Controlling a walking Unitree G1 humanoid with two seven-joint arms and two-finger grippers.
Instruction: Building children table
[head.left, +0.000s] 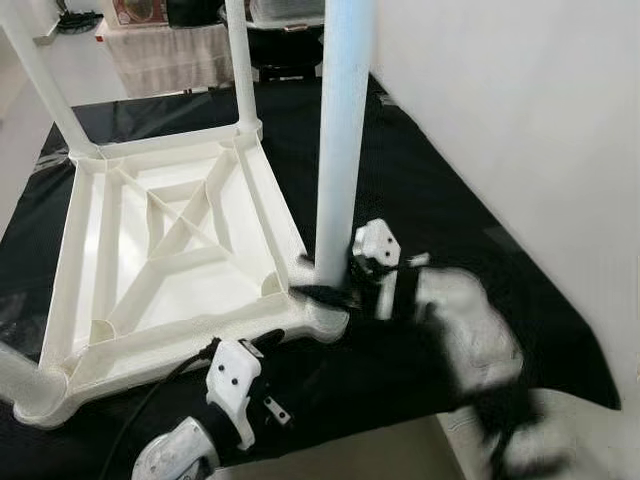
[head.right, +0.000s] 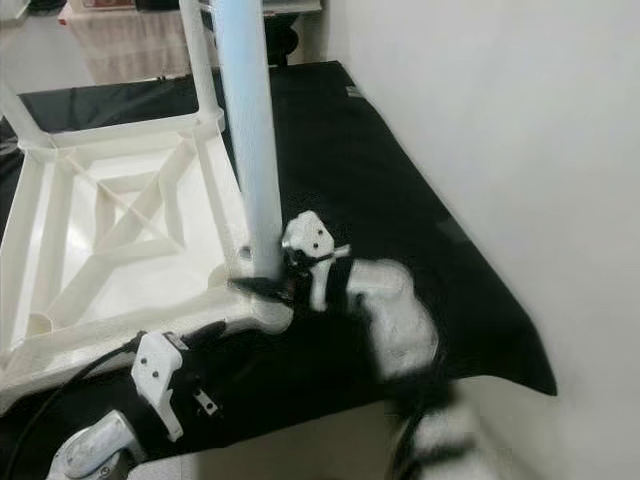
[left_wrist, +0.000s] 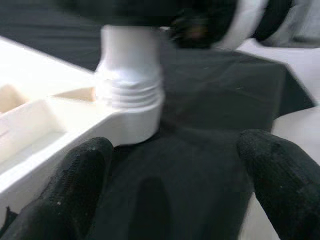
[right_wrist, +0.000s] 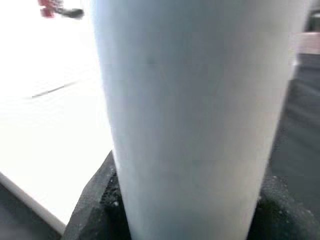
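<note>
Left gripper (head.left: 262, 345) spread, low beside tabletop (head.left: 170, 240) corner on black mat (head.left: 450, 190); right gripper (head.left: 325, 290), arm blurred, pinches upright leg (head.left: 340, 130) base at that corner socket

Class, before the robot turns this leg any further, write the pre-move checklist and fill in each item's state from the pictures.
1. Upside-down white plastic tabletop lies flat on black cloth: ok.
2. Pale blue plastic leg stands upright in near corner socket: ok.
3. Right tool grips leg base: ok.
4. Left tool open, off the leg: ok.
5. Leg threads fully seated: cannot tell.
</note>
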